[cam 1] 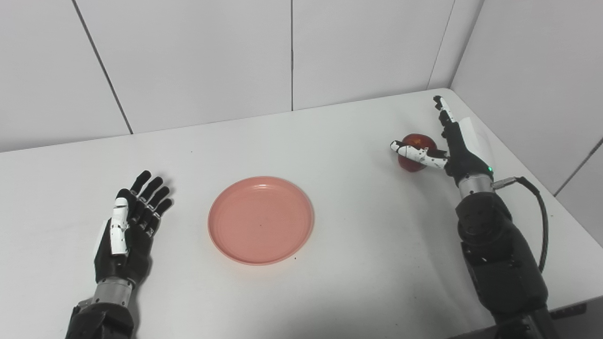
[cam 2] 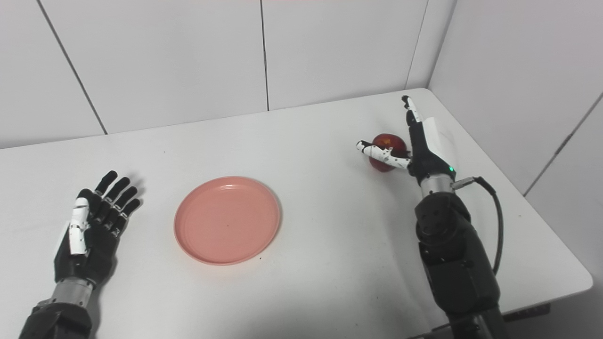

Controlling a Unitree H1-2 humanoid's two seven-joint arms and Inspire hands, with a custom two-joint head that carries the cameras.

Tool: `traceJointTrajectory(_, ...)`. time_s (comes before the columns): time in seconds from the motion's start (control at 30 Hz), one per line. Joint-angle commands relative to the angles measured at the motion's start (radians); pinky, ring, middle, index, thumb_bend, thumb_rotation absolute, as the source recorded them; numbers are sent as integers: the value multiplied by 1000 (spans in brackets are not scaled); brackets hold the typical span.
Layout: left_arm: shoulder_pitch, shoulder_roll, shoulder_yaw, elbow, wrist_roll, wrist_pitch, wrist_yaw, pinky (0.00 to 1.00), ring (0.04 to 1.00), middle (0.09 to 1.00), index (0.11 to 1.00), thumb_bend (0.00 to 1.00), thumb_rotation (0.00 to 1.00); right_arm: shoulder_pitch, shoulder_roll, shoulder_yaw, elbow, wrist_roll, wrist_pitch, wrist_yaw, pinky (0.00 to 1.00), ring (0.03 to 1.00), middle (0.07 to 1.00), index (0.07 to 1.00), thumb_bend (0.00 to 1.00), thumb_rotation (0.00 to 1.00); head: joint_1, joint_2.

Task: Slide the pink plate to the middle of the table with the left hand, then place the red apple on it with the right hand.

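Note:
The pink plate [cam 1: 261, 220] lies flat near the middle of the white table [cam 1: 330, 141], with nothing on it. My left hand [cam 1: 129, 223] rests palm up to the plate's left, apart from it, fingers spread and holding nothing. The red apple [cam 1: 417, 149] sits at the far right of the table. My right hand [cam 1: 450, 143] is right beside the apple with fingers stretched out along its right side and the thumb reaching across its front. The hand is open and has not closed around the fruit.
White wall panels [cam 1: 292, 52] stand behind the table and along its right side, close to the apple. The table's right edge [cam 1: 537, 174] runs just beyond my right arm. A black cable [cam 1: 541, 212] loops off the right wrist.

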Motion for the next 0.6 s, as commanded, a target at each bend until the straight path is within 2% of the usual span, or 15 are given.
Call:
traceJointTrajectory(0.0,-6,2,1,-11,0,7,8,893,887,888,870,369,1000,-45,-32,2,-9,-9,9,-9,785,900,940,964,1000,554,0,0)
traceJointTrajectory(0.3,-4,4,1,-13,-1,7,4,891,887,887,871,366,1000,-50,-39,14,13,-10,24,-5,794,902,943,967,1000,539,-1,5)
traceJointTrajectory(0.57,-3,7,-2,-14,3,7,2,889,884,885,868,364,1000,-57,-49,13,73,4,-1,-26,799,901,938,964,1000,524,-2,6)
